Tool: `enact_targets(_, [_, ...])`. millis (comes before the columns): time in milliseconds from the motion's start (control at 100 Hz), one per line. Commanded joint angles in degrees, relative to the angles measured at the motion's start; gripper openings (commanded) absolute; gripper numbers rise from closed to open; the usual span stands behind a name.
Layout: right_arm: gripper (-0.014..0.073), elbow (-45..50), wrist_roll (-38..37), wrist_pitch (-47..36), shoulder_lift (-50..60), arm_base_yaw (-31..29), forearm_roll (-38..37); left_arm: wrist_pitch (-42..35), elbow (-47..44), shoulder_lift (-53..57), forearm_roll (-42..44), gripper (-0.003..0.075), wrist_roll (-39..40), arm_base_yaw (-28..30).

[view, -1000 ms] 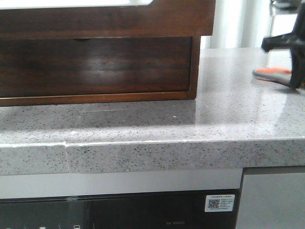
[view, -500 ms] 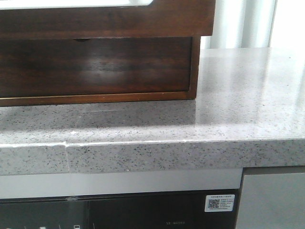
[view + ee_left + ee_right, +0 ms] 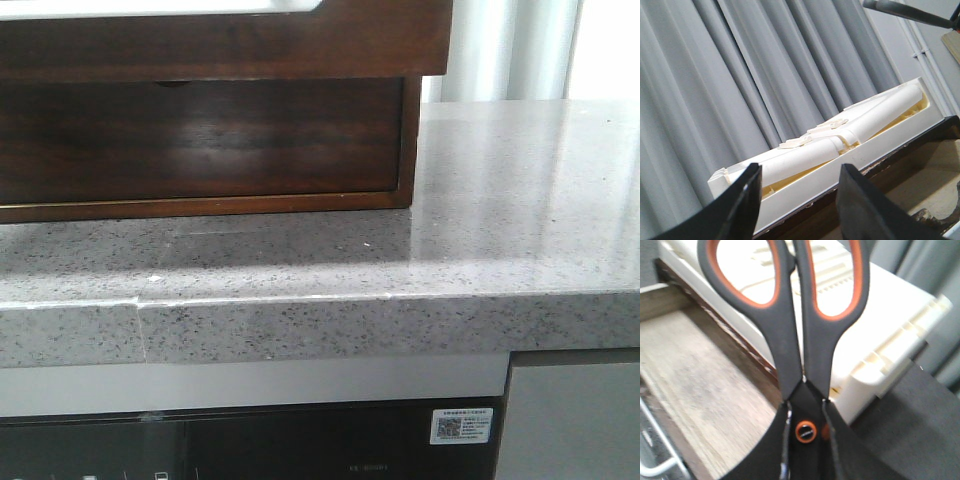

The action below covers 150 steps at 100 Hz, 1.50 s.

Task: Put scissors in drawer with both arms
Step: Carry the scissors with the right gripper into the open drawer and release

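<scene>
My right gripper (image 3: 806,415) is shut on the scissors (image 3: 790,340) at their pivot. The grey handles with orange-lined loops point away from the wrist, over the open drawer's pale wood-grain floor (image 3: 700,380). In the front view the drawer (image 3: 250,45) is the wide dark brown front with a white strip along its top, jutting out above the lower front. No gripper shows there. My left gripper (image 3: 800,192) is open and empty, its fingers (image 3: 742,200) just above the drawer's dark rim (image 3: 920,137). A slim grey thing (image 3: 905,11) crosses that view's corner.
A white organiser tray (image 3: 865,145) holding rolled white pieces sits behind the drawer; it also shows in the right wrist view (image 3: 885,325). The lower drawer front with a half-round notch (image 3: 200,140) stands on the speckled grey countertop (image 3: 500,200). Grey curtains (image 3: 740,75) hang behind.
About two seconds ago the right gripper with the scissors showed at the front view's right edge above the counter. It has left that view.
</scene>
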<state>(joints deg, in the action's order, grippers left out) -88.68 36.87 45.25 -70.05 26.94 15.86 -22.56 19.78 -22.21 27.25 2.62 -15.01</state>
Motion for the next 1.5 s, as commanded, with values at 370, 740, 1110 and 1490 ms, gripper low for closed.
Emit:
enact_targets(370, [-0.0124, -2.6, 6.7, -7.7, -9.8, 9.9, 1.0, -3.5, 1.6, -0.3, -1.5, 0.0307, 0.7, -0.4])
enact_targets(740, [-0.0124, -2.6, 8.1, -8.7, -15.7, 10.3, 1.0, -4.2, 1.6, -0.3, -1.5, 0.0307, 0.7, -0.4])
enact_targets(1110, [-0.0046, -2.6, 8.1, -9.0, -18.3, 10.3, 1.0, -4.2, 1.6, -0.3, -1.5, 0.0307, 0.7, -0.4])
enact_targets(1490, [0.0188, -2.6, 8.1, -9.5, -18.3, 10.3, 1.0, -4.2, 1.6, -0.3, -1.5, 0.0307, 0.7, -0.4])
